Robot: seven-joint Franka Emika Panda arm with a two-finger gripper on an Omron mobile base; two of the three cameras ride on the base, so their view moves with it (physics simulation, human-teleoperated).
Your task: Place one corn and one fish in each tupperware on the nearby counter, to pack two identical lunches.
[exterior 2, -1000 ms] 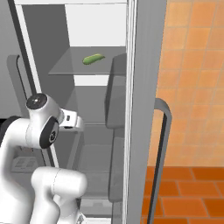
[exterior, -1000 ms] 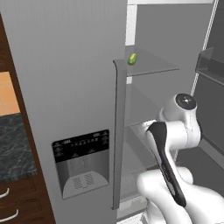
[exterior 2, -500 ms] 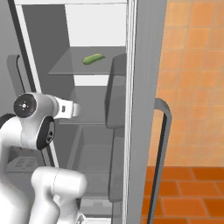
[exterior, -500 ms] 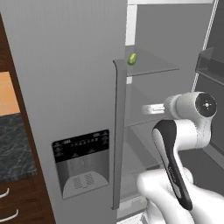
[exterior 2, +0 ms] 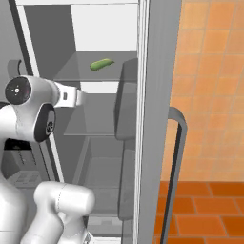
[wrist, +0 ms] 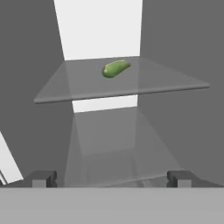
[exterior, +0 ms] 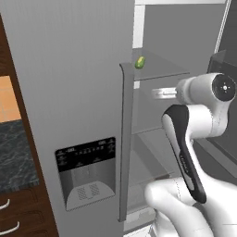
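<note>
Here, the gripper (wrist: 112, 178) points into an open fridge, jaws spread wide, nothing between them; its dark fingertips (wrist: 43, 178) sit at the bottom corners of the hand view. A green-husked corn (wrist: 115, 68) lies on the upper glass shelf (wrist: 175, 85), upper centre of the hand view, well apart from the gripper. The counter (exterior: 16, 157) shows at the left edge of the left base view.

The fridge door (exterior: 83, 92) does not hide the corn (exterior: 139, 62).
</note>
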